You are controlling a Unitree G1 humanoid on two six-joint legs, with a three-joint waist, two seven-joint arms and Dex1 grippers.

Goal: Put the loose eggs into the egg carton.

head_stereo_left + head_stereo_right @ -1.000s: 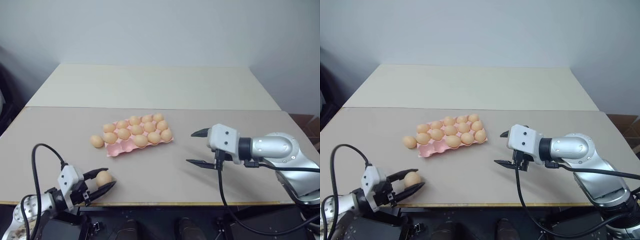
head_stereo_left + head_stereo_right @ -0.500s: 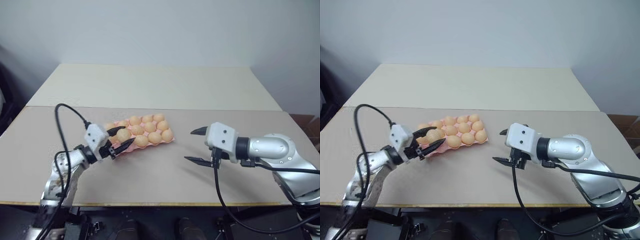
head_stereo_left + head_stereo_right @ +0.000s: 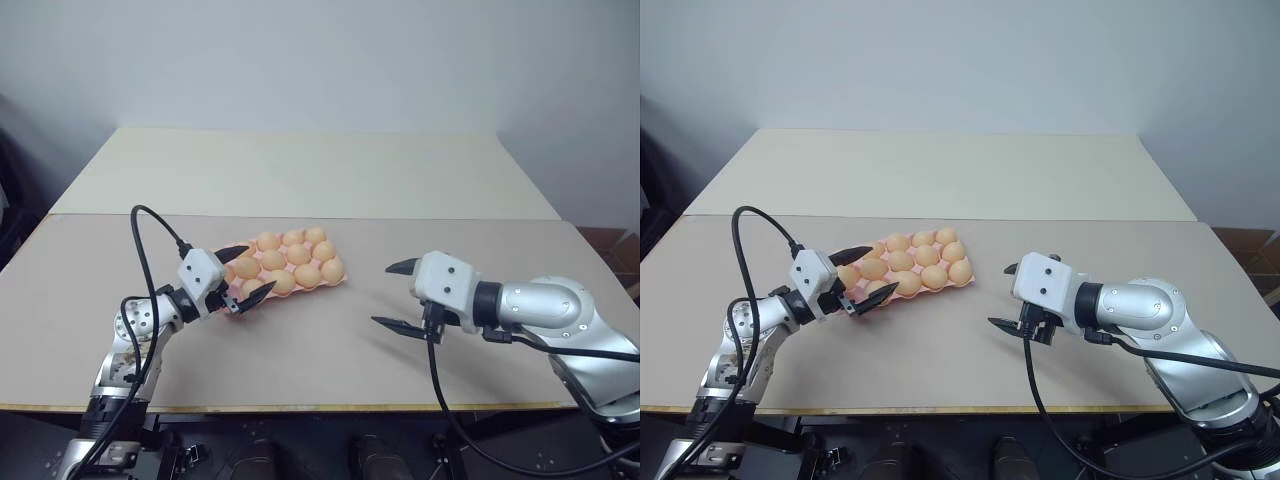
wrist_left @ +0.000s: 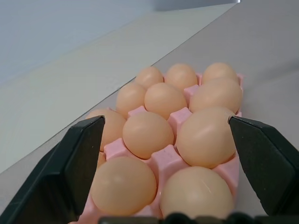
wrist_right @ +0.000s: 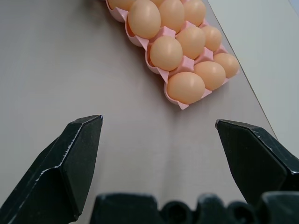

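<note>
The pink egg carton (image 4: pixel 161 157) lies left of centre on the table, with several pale orange eggs (image 4: pixel 147 133) in its cups. My left gripper (image 3: pixel 260 266) is level at the carton's near-left end. It is open, with one black finger on each side of the end cups, and the eggs between the fingers rest in the tray. My right gripper (image 3: pixel 397 296) hovers open and empty to the right of the carton, pointing toward it. The loose eggs are hidden: my left hand covers the table just left of the carton.
The carton sits on a grey-beige tabletop (image 3: pixel 320 350) whose front edge runs just below both arms. A lighter table (image 3: pixel 300 170) adjoins it behind, against a white wall. A black cable (image 3: pixel 145 225) loops above my left arm.
My left gripper carried an egg from the table's front-left edge up to the carton's near-left end, then opened, leaving the egg in the tray. My right gripper stayed in place.
</note>
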